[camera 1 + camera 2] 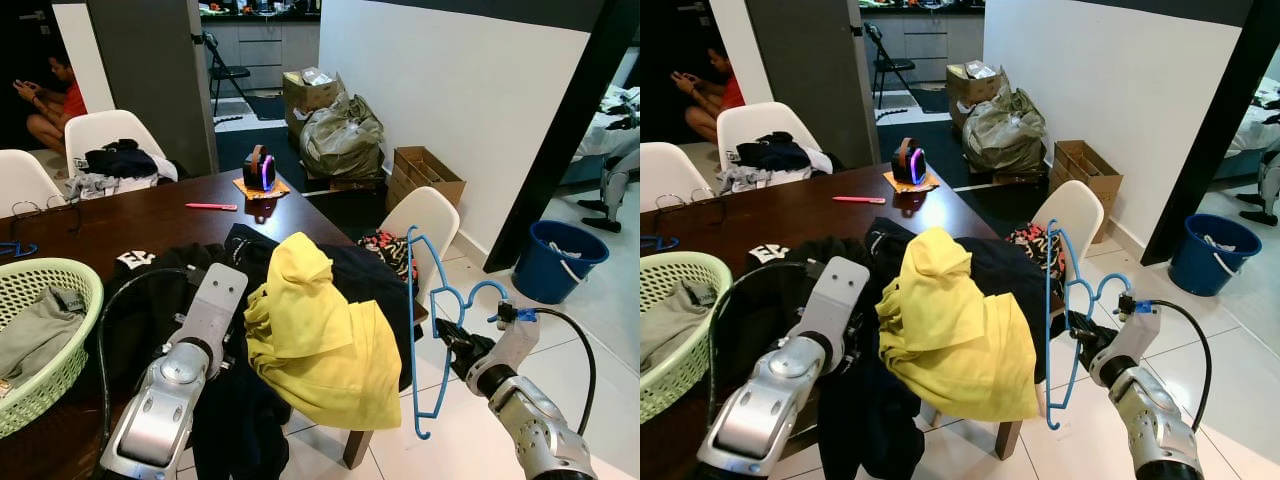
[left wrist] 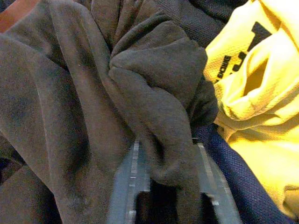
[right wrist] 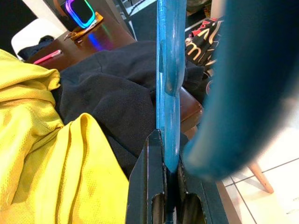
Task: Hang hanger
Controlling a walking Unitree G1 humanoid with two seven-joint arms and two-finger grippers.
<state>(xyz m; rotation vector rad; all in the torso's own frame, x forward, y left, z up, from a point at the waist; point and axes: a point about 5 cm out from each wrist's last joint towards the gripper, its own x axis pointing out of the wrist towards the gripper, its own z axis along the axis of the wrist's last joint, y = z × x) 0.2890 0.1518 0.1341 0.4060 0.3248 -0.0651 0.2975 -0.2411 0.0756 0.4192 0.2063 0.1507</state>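
A blue plastic hanger [image 1: 413, 330] hangs upright off the table's right side, its hook [image 1: 478, 292] pointing right. My right gripper [image 1: 447, 335] is shut on the hanger's frame; in the right wrist view the blue bar [image 3: 168, 93] runs between the two black fingers [image 3: 149, 186]. A yellow shirt [image 1: 315, 340] lies over a heap of dark clothes [image 1: 350, 270] at the table's edge. My left gripper [image 2: 168, 186] is pushed into that heap, shut on a fold of dark grey garment [image 2: 159, 93]. Its silver forearm [image 1: 190, 350] reaches in from below.
The brown table [image 1: 150, 220] also carries a green laundry basket [image 1: 40, 290], a pink pen [image 1: 212, 207] and a lit speaker [image 1: 260, 168]. A white chair [image 1: 425, 215] stands right of the clothes, a blue bucket [image 1: 560, 260] farther right. A person [image 1: 55, 95] sits far back left.
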